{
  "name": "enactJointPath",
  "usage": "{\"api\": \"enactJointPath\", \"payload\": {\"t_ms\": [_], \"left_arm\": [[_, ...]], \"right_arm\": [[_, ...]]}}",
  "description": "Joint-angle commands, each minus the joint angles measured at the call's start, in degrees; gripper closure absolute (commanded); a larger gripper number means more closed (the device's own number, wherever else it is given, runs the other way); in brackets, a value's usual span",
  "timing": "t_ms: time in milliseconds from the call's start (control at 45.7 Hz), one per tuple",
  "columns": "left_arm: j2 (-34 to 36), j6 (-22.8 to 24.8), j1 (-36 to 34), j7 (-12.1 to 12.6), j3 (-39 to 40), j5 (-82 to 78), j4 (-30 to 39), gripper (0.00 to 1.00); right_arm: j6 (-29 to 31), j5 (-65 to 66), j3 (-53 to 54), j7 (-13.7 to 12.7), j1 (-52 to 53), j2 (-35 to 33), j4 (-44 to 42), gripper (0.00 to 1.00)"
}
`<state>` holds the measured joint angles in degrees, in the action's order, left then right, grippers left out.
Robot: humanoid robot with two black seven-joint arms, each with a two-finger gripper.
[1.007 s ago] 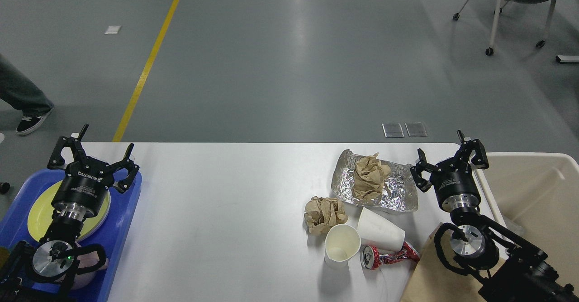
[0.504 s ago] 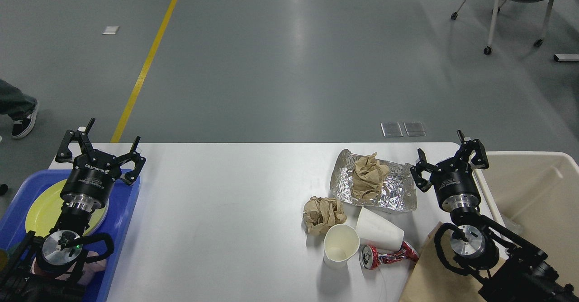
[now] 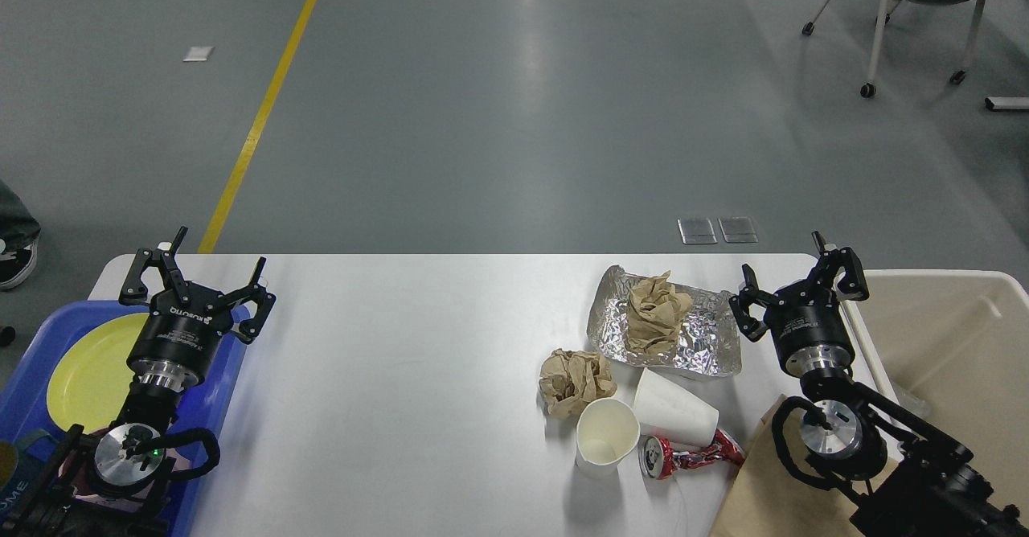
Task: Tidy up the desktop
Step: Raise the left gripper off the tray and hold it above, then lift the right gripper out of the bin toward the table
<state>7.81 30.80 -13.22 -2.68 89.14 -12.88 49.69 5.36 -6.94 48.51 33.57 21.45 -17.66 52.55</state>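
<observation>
While a yellow plate point(image 3: 84, 360) is already seen in the blue tray point(image 3: 217, 376), most litter is left on the desktop point(image 3: 402, 344): nearest, a crushed can point(image 3: 683, 457) and two paper cups point(image 3: 604, 434), then a paper wad point(image 3: 575, 380), then a foil tray point(image 3: 691, 336) (paper inside). Both the left gripper point(image 3: 197, 284) and right gripper point(image 3: 796, 280) are held spread and empty.

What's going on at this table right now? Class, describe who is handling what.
A two-armed robot is tidying the desktop, but neither arm holds anything. The left gripper hangs open over the blue tray with its yellow plate. The right gripper is open beside the foil sheet, near the cream bin. Crumpled brown paper, two paper cups and a crushed can lie on the table.
</observation>
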Motion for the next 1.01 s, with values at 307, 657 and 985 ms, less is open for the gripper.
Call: {"api": "enactJointPath", "payload": {"t_ms": [307,657,985], "left_arm": [[-0.7,4.8,1.7,-1.6,0.3,0.2,-1.5,0.04],[-1.7,4.9,1.7,-5.5,0.2,0.6,-1.6,0.04],[-1.7,4.9,1.7,-5.3,0.0,2.8,-1.6,0.04]], "right_arm": [[0.0,0.0,0.0,0.0,0.0,0.0,0.0,0.0],[0.0,0.0,0.0,0.0,0.0,0.0,0.0,0.0],[0.0,0.0,0.0,0.0,0.0,0.0,0.0,0.0]]}}
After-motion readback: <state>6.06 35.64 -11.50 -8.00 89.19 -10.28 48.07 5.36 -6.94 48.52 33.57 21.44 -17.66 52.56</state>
